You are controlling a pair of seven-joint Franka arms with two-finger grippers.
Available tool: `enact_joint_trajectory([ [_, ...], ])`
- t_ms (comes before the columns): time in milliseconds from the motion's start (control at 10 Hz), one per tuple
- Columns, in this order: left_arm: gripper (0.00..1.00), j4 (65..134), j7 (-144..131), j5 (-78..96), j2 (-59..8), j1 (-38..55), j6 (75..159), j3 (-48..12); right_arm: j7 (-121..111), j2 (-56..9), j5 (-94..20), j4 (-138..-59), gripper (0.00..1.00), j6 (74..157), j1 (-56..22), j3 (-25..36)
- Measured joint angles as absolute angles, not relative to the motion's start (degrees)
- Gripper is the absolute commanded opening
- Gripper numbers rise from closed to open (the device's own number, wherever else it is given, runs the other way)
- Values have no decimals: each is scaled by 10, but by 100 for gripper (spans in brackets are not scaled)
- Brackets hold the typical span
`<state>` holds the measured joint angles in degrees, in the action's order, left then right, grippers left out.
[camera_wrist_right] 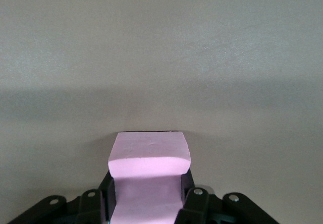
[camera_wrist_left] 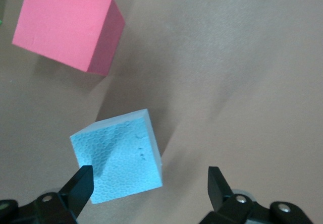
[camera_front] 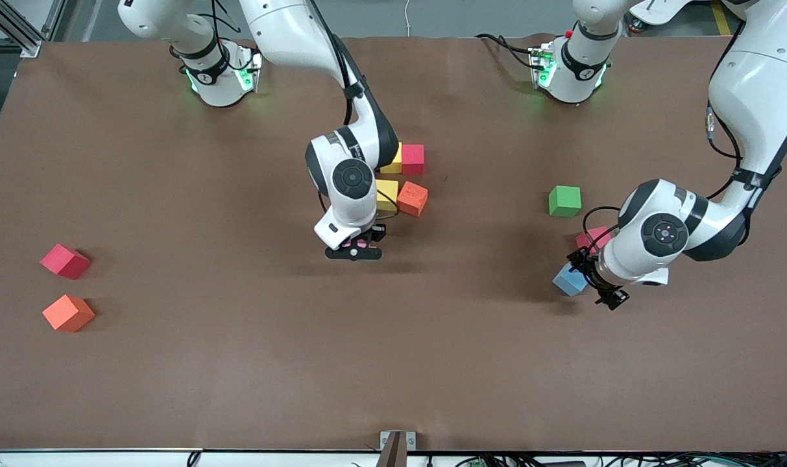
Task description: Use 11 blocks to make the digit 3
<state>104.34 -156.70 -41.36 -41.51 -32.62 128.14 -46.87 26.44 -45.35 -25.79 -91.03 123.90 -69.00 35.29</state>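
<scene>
My right gripper is shut on a pink block, held low over bare table just off a cluster of blocks: two yellow, one red and one orange. My left gripper is open, low over a light blue block. That block lies partly between the fingers, close to one fingertip and well apart from the other. A red block lies just beside it. A green block sits farther from the front camera.
At the right arm's end of the table lie a red block and an orange block, the orange one nearer the front camera. A bracket stands at the table's front edge.
</scene>
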Motion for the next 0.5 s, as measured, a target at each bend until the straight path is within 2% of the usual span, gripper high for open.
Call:
enact_joint_trajectory([
  [100,100,1045,-1569,-414,-416,-324,1281,-469,265,-454,-258,-910,50,1239,-691,353],
  [199,100,1049,-1570,-414,-416,-324,1281,-468,265,-455,-258,-910,73,1239,-691,353],
  [398,100,1058,-1570,-414,-416,-324,1281,-467,266,-457,-258,-910,99,1239,-691,353],
  [498,100,1062,-1573,-414,-416,-324,1281,-467,266,-458,-258,-910,100,1239,-691,353],
])
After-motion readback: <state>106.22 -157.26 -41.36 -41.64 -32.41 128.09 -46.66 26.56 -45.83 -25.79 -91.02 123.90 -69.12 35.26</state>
